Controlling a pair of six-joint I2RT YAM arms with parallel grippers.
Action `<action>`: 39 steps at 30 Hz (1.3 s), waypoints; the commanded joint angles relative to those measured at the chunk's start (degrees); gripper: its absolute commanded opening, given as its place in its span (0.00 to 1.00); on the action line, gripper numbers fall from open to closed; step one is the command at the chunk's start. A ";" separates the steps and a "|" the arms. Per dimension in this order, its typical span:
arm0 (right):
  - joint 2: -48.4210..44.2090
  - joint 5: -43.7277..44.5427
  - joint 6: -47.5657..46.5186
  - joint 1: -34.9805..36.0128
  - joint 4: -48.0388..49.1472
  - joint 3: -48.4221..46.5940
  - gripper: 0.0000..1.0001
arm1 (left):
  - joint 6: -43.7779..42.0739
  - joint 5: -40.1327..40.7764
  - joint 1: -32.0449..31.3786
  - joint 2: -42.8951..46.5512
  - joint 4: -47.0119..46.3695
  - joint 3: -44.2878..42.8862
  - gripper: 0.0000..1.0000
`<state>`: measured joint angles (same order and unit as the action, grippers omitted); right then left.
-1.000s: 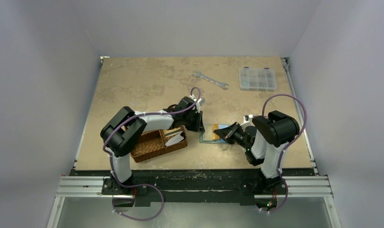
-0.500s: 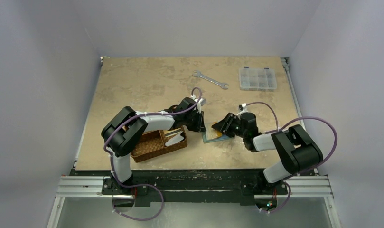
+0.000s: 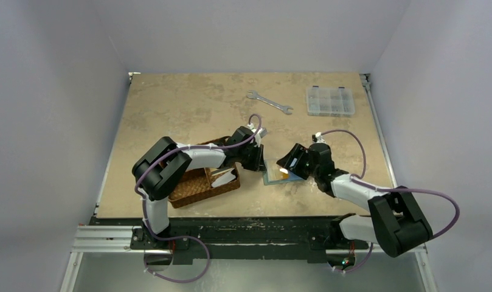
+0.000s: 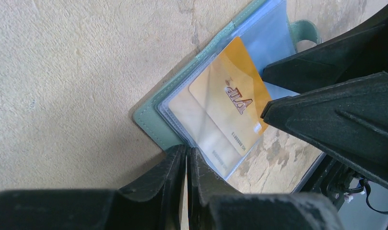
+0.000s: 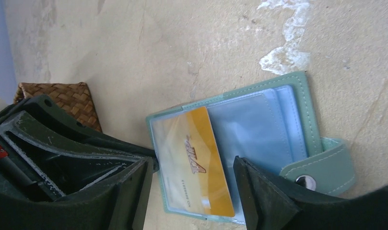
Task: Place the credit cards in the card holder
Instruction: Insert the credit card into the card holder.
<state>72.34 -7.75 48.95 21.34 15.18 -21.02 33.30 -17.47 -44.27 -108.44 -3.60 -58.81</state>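
Glossy plastic credit card (image 5: 196, 165) in clear shiny sleeves (image 5: 252, 127) of matt stitched card holder (image 5: 311, 110).

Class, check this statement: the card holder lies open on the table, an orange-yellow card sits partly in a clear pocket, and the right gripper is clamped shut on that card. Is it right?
One detail is wrong. The right gripper is open, not clamped: the right wrist view shows its fingers spread either side of the orange-yellow card. The card holder does lie open on the table, card partly pocketed.
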 commanded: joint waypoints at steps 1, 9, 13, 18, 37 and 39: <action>0.00 5.71 -4.20 -0.44 -10.86 -0.15 0.71 | -2.09 1.31 0.06 -2.22 4.84 0.44 0.11; 2.70 -0.32 -4.60 0.10 -5.38 0.30 0.47 | -1.88 0.89 0.02 -2.35 4.49 0.47 0.11; 2.68 -2.26 -2.46 2.45 -2.70 0.48 0.35 | -1.41 0.29 -0.18 -2.49 4.48 0.47 0.10; 5.08 -6.41 3.32 5.06 4.19 1.64 0.16 | -0.97 -0.27 -0.84 -2.66 4.47 -0.03 0.10; 6.58 -6.49 -3.98 5.59 7.58 -0.96 0.42 | -3.63 0.18 -1.03 -5.06 6.97 -5.77 0.10; 7.74 -7.71 -5.16 5.62 8.87 -2.22 0.43 | -4.28 0.65 -1.07 -5.88 7.52 -7.36 0.10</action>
<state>76.53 -11.33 46.02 26.11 18.59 -20.75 31.62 -17.67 -44.16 -110.10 2.20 -63.33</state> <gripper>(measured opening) 0.417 0.099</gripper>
